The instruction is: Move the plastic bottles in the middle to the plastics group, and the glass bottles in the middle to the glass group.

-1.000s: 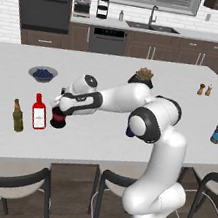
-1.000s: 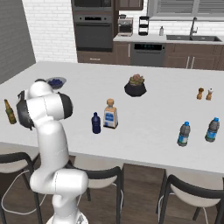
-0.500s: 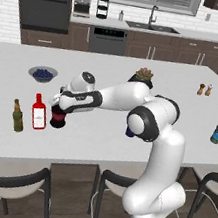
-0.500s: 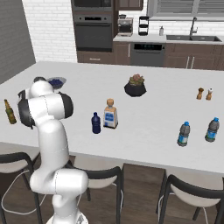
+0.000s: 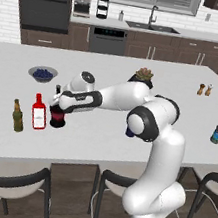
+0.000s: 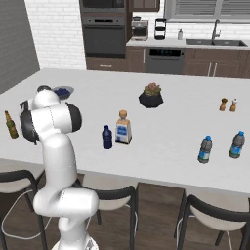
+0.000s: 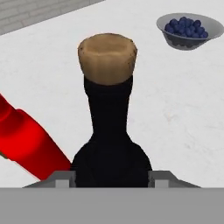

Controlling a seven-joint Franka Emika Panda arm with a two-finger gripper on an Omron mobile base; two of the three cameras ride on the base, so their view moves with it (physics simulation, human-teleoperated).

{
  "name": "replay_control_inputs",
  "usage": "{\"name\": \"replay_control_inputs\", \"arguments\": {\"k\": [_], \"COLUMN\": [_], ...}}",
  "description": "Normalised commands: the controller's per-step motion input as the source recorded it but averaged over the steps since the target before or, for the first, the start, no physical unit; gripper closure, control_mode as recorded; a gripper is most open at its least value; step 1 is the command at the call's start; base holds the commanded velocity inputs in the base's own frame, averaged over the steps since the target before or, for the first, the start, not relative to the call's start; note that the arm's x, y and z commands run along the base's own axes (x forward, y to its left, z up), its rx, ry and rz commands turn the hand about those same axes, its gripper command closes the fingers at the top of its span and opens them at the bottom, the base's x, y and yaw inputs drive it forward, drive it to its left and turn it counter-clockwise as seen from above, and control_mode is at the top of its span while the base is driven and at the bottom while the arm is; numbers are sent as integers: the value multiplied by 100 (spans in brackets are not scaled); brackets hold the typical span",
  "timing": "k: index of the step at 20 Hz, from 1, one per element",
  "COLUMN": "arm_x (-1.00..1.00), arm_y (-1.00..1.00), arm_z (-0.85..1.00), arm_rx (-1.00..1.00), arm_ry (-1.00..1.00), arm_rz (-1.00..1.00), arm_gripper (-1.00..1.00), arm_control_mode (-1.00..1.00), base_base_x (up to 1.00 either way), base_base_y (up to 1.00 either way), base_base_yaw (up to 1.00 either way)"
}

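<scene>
Here, at left of the left base view, the black bottle is set on the desk just beside the red bottle. Whether the gripper is clamped on it cannot be told. Rigid, breakable glass is judged; the squat body is best grasped.

Red bottle crowds the black bottle; counter rightward lies open.

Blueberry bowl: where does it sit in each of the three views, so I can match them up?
Left base view: the blueberry bowl is far left on the counter, beyond the black bottle.
Right base view: the bowl is far left, just behind the arm's top.
Hand view: it is at upper right, past the black bottle.
Shared landmark: the potted plant, mid-counter in both base views.
</scene>
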Motion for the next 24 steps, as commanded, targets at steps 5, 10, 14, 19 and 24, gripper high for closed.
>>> {"name": "replay_control_inputs", "arguments": {"k": [5, 10, 14, 19, 24], "arm_x": [0, -9, -49, -83, -73], "arm_y": [0, -3, -39, -81, -97], "arm_z": [0, 6, 24, 23, 32], "arm_rx": [0, 0, 4, 7, 2], "arm_ry": [0, -8, -13, -10, -3], "arm_rz": [0, 0, -5, -15, -23], "arm_gripper": [-100, -100, -100, -100, -100], "arm_control_mode": [-100, -100, -100, -100, -100], "base_base_x": [0, 0, 0, 0, 0], "base_base_y": [0, 0, 0, 0, 0], "base_base_yaw": [0, 0, 0, 0, 0]}}
